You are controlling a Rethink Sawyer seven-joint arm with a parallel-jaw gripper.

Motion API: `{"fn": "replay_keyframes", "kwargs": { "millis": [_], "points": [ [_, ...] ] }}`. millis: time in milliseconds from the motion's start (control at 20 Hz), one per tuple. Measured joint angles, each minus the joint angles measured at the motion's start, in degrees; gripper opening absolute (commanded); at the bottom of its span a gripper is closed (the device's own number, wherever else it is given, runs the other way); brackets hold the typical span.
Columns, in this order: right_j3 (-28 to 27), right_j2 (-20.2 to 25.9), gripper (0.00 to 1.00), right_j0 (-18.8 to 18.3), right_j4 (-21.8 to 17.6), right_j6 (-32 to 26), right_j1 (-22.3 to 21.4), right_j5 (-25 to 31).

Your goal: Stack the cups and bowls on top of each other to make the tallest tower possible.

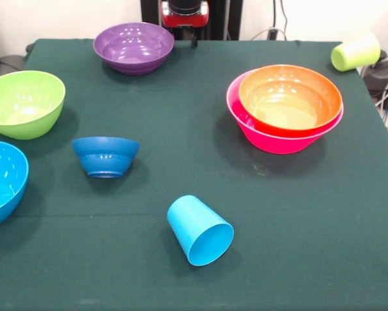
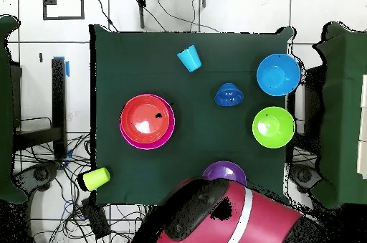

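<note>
A: Two bowls are nested so far: a glossy orange plastic bowl is seated inside the wide pink plastic bowl, forming the tower on the green cloth-covered table. Nothing else is held in either.

B: How many bowls are counted apart from it?

A: Four, each empty: a purple round bowl at the robot's side, a lime green bowl, a sky blue bowl, and a small dark blue bowl.

B: And the cups?

A: Two, both lying on their sides: a sky blue tapered tumbler and a pale yellow-green tumbler at a table corner.

B: The gripper?

A: Only the red and black arm is seen; whether the gripper is parted or closed cannot be told.
</note>
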Motion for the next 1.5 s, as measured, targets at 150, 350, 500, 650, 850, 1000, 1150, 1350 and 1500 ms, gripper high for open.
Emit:
{"fn": "replay_keyframes", "kwargs": {
  "millis": [150,350,500,650,850,1000,1150,1350,1500],
  "points": [
    [-0.06,0.63,1.00,-0.27,-0.20,0.00,-0.24,0.79],
    [-0.11,1.86,1.00,-1.11,-0.28,0.00,-0.82,1.87],
    [-0.31,2.89,1.00,-2.13,-0.29,0.00,-1.50,3.57],
    [-0.49,3.74,1.00,-2.96,-0.29,0.00,-1.88,5.05],
    [-1.01,5.47,1.00,-4.46,-0.32,0.00,-2.80,8.05],
    [-1.61,6.41,1.00,-5.30,-0.56,0.00,-2.90,9.81],
    [-1.98,7.00,1.00,-5.78,-0.78,0.00,-2.91,10.72],
    [-2.85,8.46,1.00,-6.79,-1.52,0.00,-2.90,11.84],
    [-3.46,9.15,1.00,-7.21,-1.69,0.00,-2.90,12.80]
  ]
}}
